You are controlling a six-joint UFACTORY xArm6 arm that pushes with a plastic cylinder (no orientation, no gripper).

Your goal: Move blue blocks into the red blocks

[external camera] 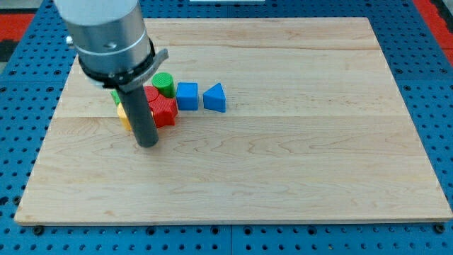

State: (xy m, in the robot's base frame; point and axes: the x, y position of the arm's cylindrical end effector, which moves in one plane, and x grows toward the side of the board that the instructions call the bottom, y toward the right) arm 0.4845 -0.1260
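The tabletop (283, 163), pale wood on a blue pegboard (425, 42), carried every block toward the view's upper left. You had my tip (148, 144) resting just below the red blocks (162, 110), close to their lower left. The blue cube (187, 95) sat beside the reds and the green cylinder (163, 83); the blue triangular block (215, 98) lay just right of it. A yellow block (123, 115) was half hidden behind the rod. No jaws exist on this arm, so none could be assessed.

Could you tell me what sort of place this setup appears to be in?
Probably a robotics lab bench. A wooden board lies on a blue pegboard; my tip rests just below a cluster of small toy blocks, such as the blue cube and the red block.
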